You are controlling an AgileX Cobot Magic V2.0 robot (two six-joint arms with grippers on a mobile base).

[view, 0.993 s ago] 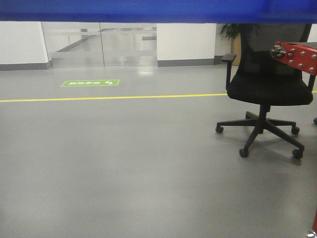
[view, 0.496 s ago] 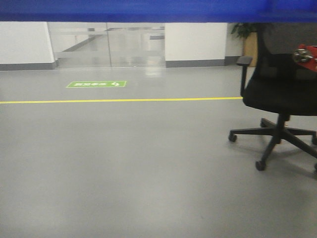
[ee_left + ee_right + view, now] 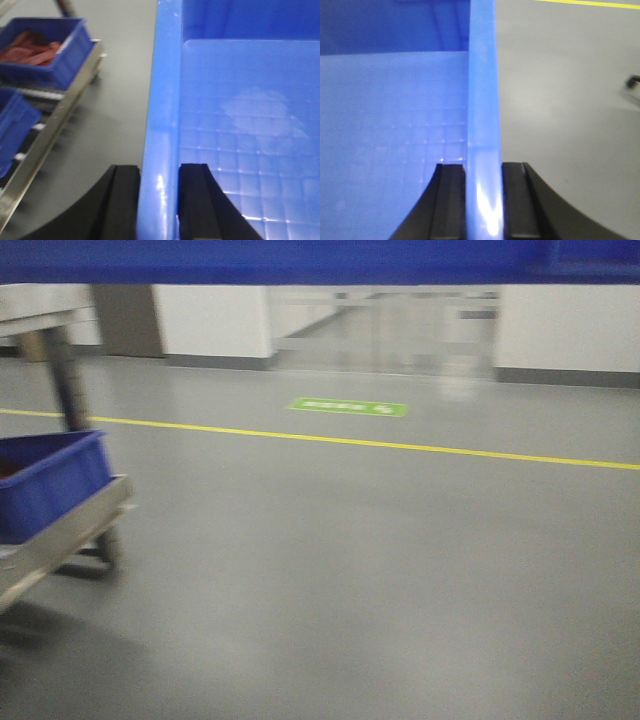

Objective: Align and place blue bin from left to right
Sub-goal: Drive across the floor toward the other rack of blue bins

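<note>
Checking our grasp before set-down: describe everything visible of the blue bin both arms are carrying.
The blue bin looks like glossy bright-blue plastic, with a smooth rim and a base moulded in a square grid; what shows of the inside is empty. The left gripper pinches its left wall, the right gripper its right wall, one finger inside and one outside each. It hangs above the grey floor; its edge spans the top of the front view.
</note>
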